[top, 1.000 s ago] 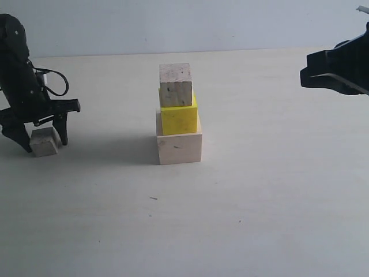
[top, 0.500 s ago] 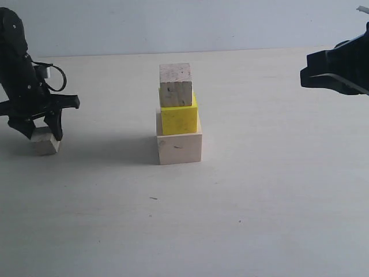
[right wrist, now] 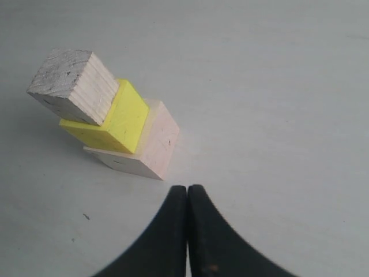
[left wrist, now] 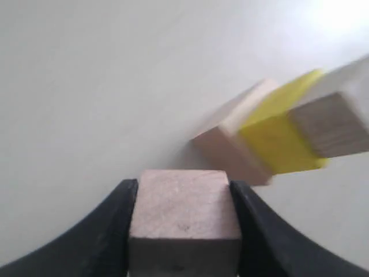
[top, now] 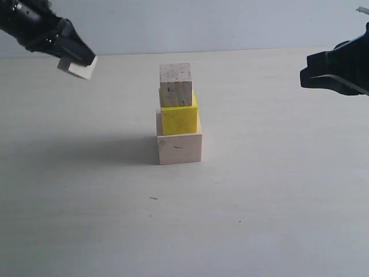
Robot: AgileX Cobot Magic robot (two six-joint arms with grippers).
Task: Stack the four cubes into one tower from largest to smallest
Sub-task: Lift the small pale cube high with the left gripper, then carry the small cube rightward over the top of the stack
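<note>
A tower stands mid-table: a large pale wooden cube at the base, a yellow cube on it, and a small speckled wooden cube on top. High at the upper left, well left of the tower, my left gripper is shut on the smallest wooden cube. The left wrist view shows that cube clamped between both fingers, with the tower beyond. At the right edge my right gripper hovers shut and empty. Its closed fingertips show well to the right of the tower.
The pale table carries only a few dark specks. A light wall rises behind the table's far edge.
The left gripper has closed on the smallest cube, lifted it off the table and carried it up and slightly right. The right arm and the tower have not moved.
</note>
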